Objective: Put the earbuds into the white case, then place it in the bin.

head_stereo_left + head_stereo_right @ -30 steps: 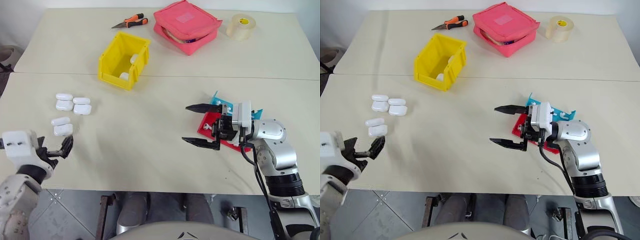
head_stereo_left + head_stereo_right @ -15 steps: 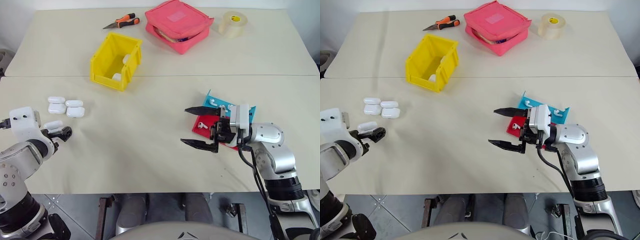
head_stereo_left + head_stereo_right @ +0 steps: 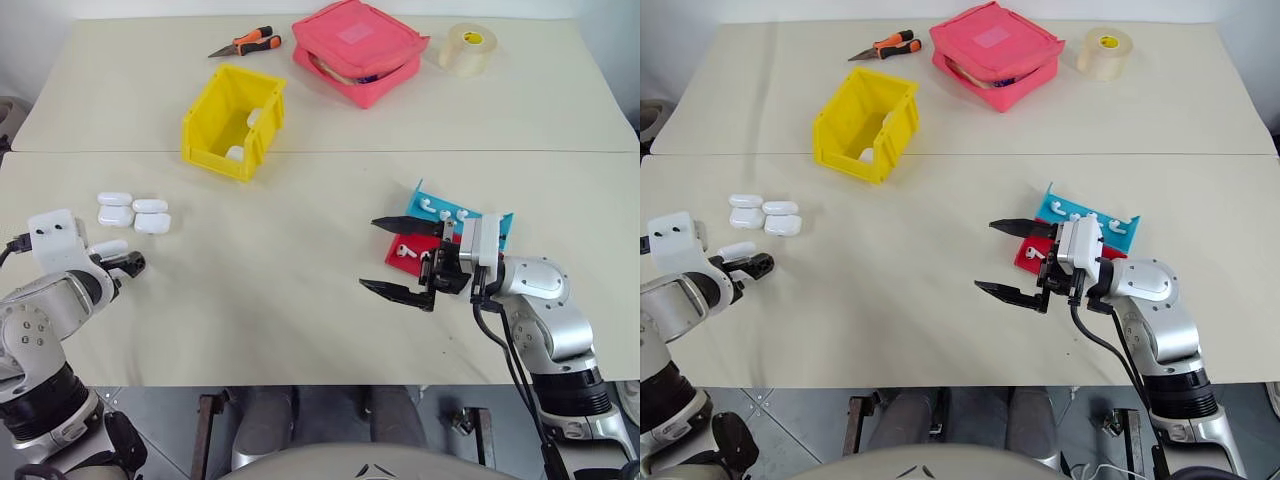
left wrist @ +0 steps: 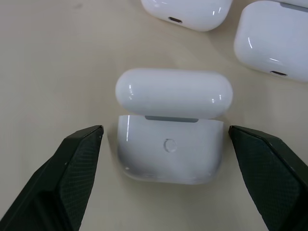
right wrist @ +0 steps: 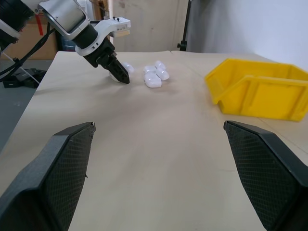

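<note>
The glossy white earbud case point(image 4: 171, 137), lid ajar on the worktop's left, sits between the left gripper's point(image 4: 168, 183) open jaws; closing off-centre could squirt it away. The right gripper point(image 3: 400, 260) hangs open.

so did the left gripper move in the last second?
Yes. The left gripper advanced toward the nearest white case on the table and now straddles it, open, not gripping.

Open-lidded white case point(image 4: 171, 139) on the table, earbuds point(image 3: 440, 210) on the tray, yellow bin point(image 3: 232, 122) upright.
</note>
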Tool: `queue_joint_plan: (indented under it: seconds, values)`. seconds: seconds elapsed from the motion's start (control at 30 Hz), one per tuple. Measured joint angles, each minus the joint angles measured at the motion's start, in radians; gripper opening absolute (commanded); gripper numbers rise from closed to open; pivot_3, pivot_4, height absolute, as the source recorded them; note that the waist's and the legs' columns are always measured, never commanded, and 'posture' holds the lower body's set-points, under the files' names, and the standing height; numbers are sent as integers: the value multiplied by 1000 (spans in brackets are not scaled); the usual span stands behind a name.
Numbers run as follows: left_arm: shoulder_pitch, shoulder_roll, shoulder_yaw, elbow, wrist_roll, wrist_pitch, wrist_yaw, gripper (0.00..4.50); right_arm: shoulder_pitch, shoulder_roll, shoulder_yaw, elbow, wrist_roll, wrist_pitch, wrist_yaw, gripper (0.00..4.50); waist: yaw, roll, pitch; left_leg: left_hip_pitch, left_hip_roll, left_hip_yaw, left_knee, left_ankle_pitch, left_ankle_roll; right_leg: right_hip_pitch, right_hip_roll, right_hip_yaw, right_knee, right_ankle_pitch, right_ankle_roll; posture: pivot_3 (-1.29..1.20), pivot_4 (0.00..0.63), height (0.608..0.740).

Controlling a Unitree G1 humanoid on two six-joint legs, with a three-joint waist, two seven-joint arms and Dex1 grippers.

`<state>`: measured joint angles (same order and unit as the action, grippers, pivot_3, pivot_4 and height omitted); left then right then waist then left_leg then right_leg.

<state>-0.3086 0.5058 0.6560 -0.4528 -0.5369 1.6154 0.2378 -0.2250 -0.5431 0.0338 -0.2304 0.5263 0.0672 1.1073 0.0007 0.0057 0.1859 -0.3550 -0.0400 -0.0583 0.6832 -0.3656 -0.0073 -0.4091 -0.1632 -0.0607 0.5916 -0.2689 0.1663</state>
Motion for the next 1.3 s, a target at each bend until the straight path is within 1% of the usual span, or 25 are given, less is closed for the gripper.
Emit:
queue_joint_plan:
  seconds: [0.2, 0.23, 0.27, 0.37, 0.4, 0.63, 0.7, 0.77, 0.83, 0.93, 1.03, 1.13, 1.23, 1.3]
  values:
    - [-1, -18, -1, -3, 28, -8, -15, 4455, 2, 0, 0, 0, 0, 0, -10, 4500, 0, 0, 0, 0, 0, 0, 0, 0, 0, 0, 0, 0, 0, 0, 0, 0, 150, 740]
    - [0, -18, -1, -3, 32, -10, -20, 4069, 3, 0, 0, 0, 0, 0, -10, 4500, 0, 0, 0, 0, 0, 0, 0, 0, 0, 0, 0, 0, 0, 0, 0, 0, 150, 740]
    - [0, -18, -3, -3, 33, -11, -23, 3930, 5, 0, 0, 0, 0, -1, -10, 4500, 0, 0, 0, 0, 0, 0, 0, 0, 0, 0, 0, 0, 0, 0, 0, 0, 150, 740]
    - [6, -21, -7, -7, 38, -11, -38, 2944, 6, 0, 0, 0, 0, -1, -11, 4500, -1, 0, 0, 0, 0, 0, 0, 0, 0, 0, 0, 0, 1, 0, 0, 0, 150, 740]
    - [8, -21, -7, -7, 43, -12, -39, 2801, 6, 1, 0, 0, 0, -1, -11, 4500, -2, 0, 0, 1, 0, 1, 0, 0, 0, 0, 0, 1, 1, 0, 0, 0, 150, 740]
    - [23, -33, -5, -21, 72, -24, -66, 2803, 4, 5, 0, 1, -4, -3, -10, 4500, -3, 1, 0, 2, 1, 3, 0, 0, 0, 0, 1, 3, 1, 0, 0, 0, 150, 740]
    - [47, -56, 8, -42, 74, -70, -99, 2803, 2, 5, 0, 2, -10, -4, -9, 4500, -3, 1, 0, 2, 1, 3, 0, 0, 0, -1, 1, 3, 1, 0, 0, 0, 150, 740]
    - [82, -76, 10, -52, 65, -148, -161, 2803, 0, 6, 1, 4, -14, -4, -8, 4500, -1, 0, 0, 1, 1, 3, 0, 0, 0, -1, 1, 3, 1, 0, 0, 0, 150, 740]
    - [164, -76, 11, -98, 24, -283, -290, 2803, -6, 8, 1, 6, -15, -5, -7, 4500, -2, 0, 0, 1, 1, 3, 0, 0, 0, -1, 0, 3, 0, 0, 0, 0, 150, 740]
    - [291, -70, 12, -168, -32, -542, -530, 2803, -9, 8, 3, 7, -18, -1, -7, 4500, -2, 0, 0, 0, 2, 4, 0, 0, -1, -1, 0, 3, -1, 0, 0, 0, 150, 740]
    - [368, -70, 14, -157, -71, -804, -758, 2803, -8, 6, 3, -5, -16, 11, -9, 4500, 0, 0, 0, 0, 2, 4, 0, 0, -1, -1, 0, 2, -1, 0, -1, 0, 150, 740]
    - [371, -67, -25, -111, -94, -988, -942, 2803, 10, -10, -3, -33, -5, 33, -9, 4500, 7, 0, 0, 0, 2, 8, 1, 0, 0, 0, 0, 2, -1, 0, -1, 0, 150, 740]
    - [299, -94, -165, -40, -99, -1140, -1094, 2803, 72, -63, -37, -62, 3, 52, -11, 4500, 26, 0, 0, 0, 1, 12, 2, 0, 1, 1, 0, 1, -1, 0, -1, 0, 150, 740]
    - [256, -119, -250, -4, -105, -1195, -1149, 2803, 104, -90, -64, -87, 3, 59, -17, 4500, 25, -1, -1, 0, 1, 13, 2, -1, 2, 1, 0, 2, -1, 1, 0, 0, 150, 740]
